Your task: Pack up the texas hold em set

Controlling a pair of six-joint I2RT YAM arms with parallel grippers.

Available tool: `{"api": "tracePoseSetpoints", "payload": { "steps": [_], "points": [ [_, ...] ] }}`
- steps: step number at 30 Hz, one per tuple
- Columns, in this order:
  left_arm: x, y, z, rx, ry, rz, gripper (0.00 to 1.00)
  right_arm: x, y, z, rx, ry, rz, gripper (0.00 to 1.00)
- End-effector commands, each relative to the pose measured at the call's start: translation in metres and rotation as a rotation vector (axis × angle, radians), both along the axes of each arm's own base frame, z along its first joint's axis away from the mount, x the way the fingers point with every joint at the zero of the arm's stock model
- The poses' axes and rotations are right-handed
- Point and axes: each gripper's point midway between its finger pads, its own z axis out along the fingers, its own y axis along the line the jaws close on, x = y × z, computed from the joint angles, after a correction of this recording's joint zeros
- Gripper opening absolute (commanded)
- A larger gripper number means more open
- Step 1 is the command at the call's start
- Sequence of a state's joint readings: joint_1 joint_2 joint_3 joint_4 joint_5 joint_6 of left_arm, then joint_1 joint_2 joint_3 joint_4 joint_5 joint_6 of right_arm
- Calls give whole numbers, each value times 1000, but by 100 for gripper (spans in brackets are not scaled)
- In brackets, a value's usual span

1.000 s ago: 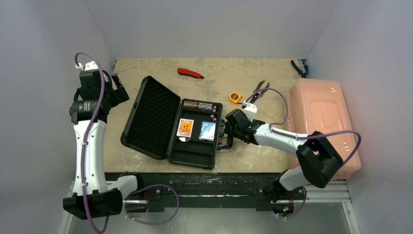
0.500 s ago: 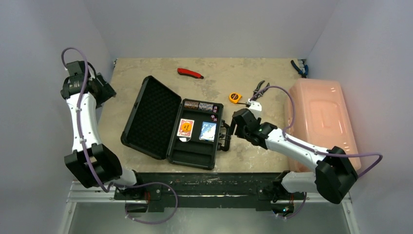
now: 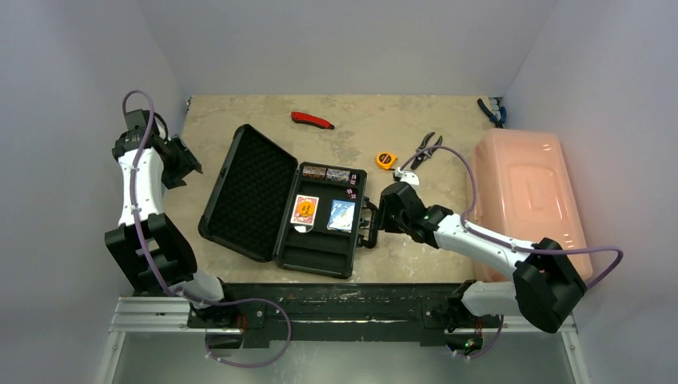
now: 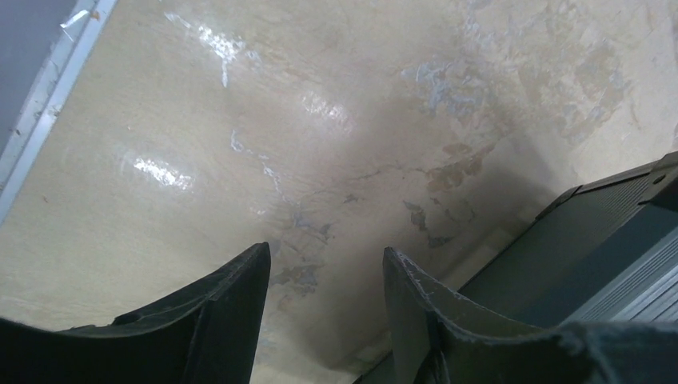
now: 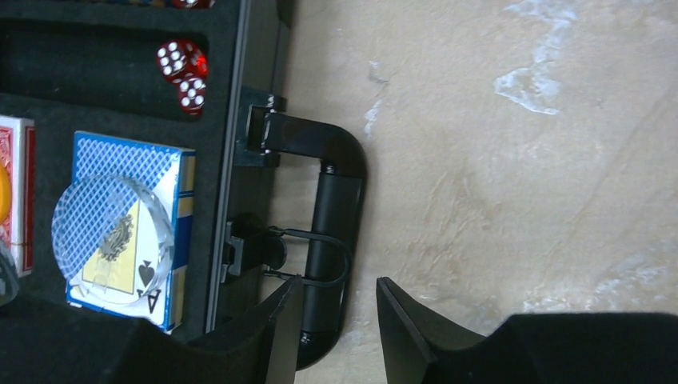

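Black case (image 3: 252, 192) is holding a blue lattice-backed deck (image 5: 132, 160) and red white-spotted dice (image 5: 177, 58); yellow tape measure (image 3: 386, 161) is sitting at two o'clock.

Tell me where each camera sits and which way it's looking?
Top external: sits above and behind the arms, looking down on the table. It shows both arms, the left gripper, the right gripper and the open black case.
Left wrist: rides the left arm, looking down at bare table and the case's edge, with its own fingers in view.
Right wrist: rides the right arm, looking down at the case handle, blue card deck and red dice, with its own fingers in view.
Shared: the top and right wrist views both show the handle and blue deck.
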State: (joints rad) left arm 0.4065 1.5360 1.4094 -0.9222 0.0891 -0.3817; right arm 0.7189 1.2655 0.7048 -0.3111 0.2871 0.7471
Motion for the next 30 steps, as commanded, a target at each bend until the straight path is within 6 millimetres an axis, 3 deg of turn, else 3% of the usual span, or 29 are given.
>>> {"api": "tracePoseSetpoints", "payload": {
  "steps": [1, 9, 22, 30],
  "points": [
    [1, -6, -2, -28, -30, -37, 52, 2, 29, 5, 102, -26, 132, 40],
    [-9, -29, -14, -114, -50, -88, 49, 4, 47, -4, 127, 9, 193, 30],
    [-20, -73, -22, -159, -70, -203, 47, 9, 60, -4, 140, 22, 232, 27],
    [-25, -93, -17, -140, -82, -265, 47, 9, 60, 0, 141, 16, 233, 26]
  ]
}}
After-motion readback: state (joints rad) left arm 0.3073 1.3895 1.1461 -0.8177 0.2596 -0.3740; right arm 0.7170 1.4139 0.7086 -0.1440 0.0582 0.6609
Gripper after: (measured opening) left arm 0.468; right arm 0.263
